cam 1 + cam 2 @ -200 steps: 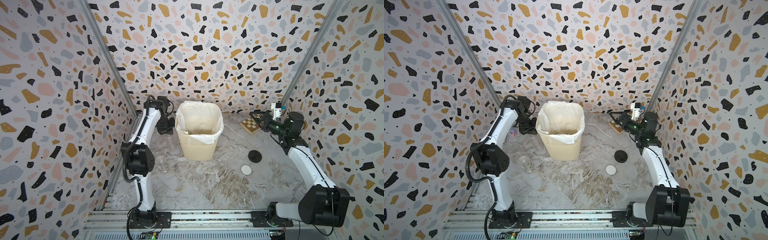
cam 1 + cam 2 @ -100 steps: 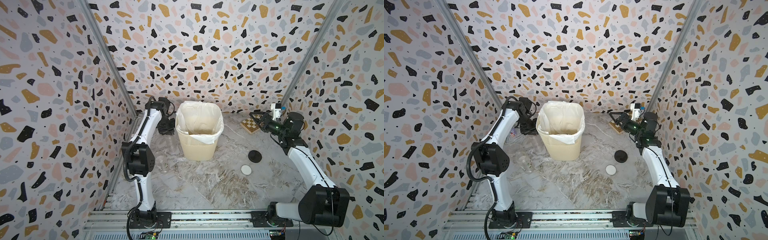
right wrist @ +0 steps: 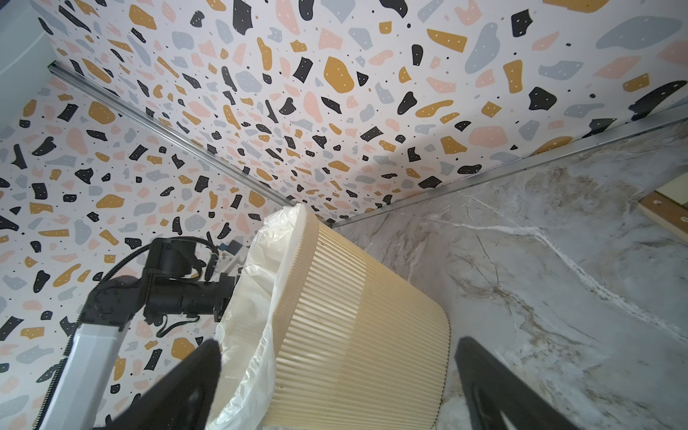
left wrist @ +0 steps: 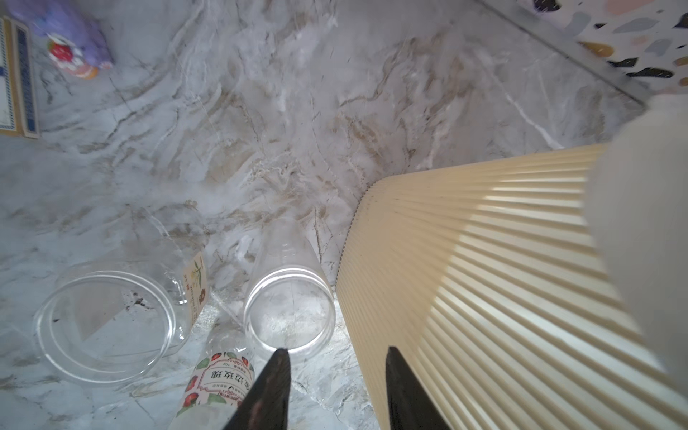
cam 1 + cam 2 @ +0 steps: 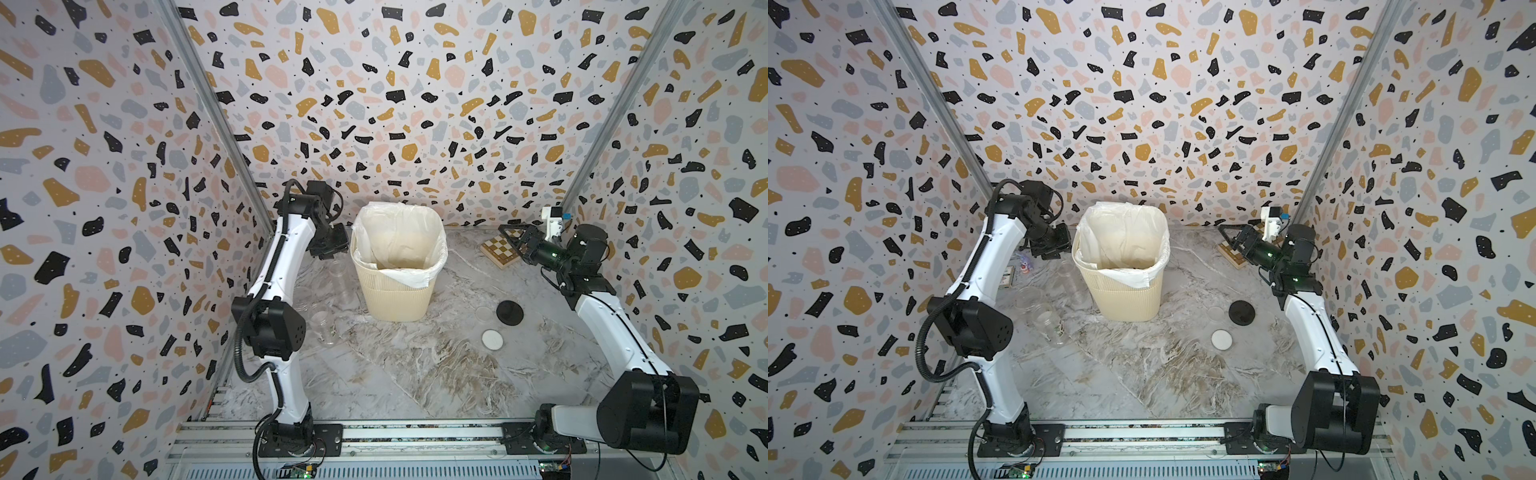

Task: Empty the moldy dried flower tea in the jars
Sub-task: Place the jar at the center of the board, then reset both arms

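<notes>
Clear plastic, I judge, the jars [image 4: 108, 324] stand lidless and nearly empty beside the bin [image 4: 484, 260], light, slippery and easily tipped, so grasp the slim jar [image 4: 288, 260] mid-wall; left gripper [image 4: 335, 353] and right gripper [image 3: 338, 344] both gape, holding nothing.

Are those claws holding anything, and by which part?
Nothing. The left gripper stands open and empty near the tall jar; the right gripper is wide open, also empty.

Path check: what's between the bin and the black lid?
A clear lid lying flat beside the black lid; the rest toward the bin is bare tabletop. Shows in both top views.
</notes>
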### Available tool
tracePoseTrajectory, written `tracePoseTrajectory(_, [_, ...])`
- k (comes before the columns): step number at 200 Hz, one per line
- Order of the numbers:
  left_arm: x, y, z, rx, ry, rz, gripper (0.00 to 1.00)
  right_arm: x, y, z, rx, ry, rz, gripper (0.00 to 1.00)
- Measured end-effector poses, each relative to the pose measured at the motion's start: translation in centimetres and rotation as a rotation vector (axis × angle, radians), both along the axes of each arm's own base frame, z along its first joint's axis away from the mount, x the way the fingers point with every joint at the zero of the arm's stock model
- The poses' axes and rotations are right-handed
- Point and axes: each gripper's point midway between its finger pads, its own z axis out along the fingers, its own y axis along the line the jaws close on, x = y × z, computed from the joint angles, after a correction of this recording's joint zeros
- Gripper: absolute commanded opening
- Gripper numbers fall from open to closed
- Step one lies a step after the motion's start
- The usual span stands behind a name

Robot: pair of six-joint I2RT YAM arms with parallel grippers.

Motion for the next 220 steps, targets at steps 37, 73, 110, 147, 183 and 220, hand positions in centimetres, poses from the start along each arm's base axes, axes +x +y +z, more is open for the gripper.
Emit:
tracePoseTrajectory(37, [-1.2, 2.6, 5.3, 0.031, -0.173, 0.037, 0.50, 0.1, -0.2, -0.5, -0.030, -0.002, -0.010, 1.00])
tracePoseTrajectory(73, [-4.6, 7.7, 7.4, 0.085, -0.358, 0.126, 0.71, 0.6, -0.8, -1.9, -0.102, 0.010, -0.047, 1.00])
tracePoseTrajectory(110, [-6.8, 12.5, 4.9, 0.158, -0.496, 0.207, 0.86, 2.4, -2.9, -3.6, -0.321, 0.001, -0.182, 1.00])
tracePoseTrajectory(147, [-6.1, 15.1, -1.0, 0.202, -0.510, 0.216, 0.91, 3.4, -5.3, -5.9, -0.601, -0.037, -0.337, 1.00])
tracePoseTrajectory(183, [-4.8, 15.8, -4.3, 0.256, -0.539, 0.165, 0.92, 2.2, -8.1, -10.2, -0.770, -0.004, -0.448, 1.00])
tracePoseTrajectory(220, [-3.1, 15.7, -5.8, 0.294, -0.619, 0.103, 0.92, 1.2, -9.8, -14.3, -0.834, 0.024, -0.513, 1.00])
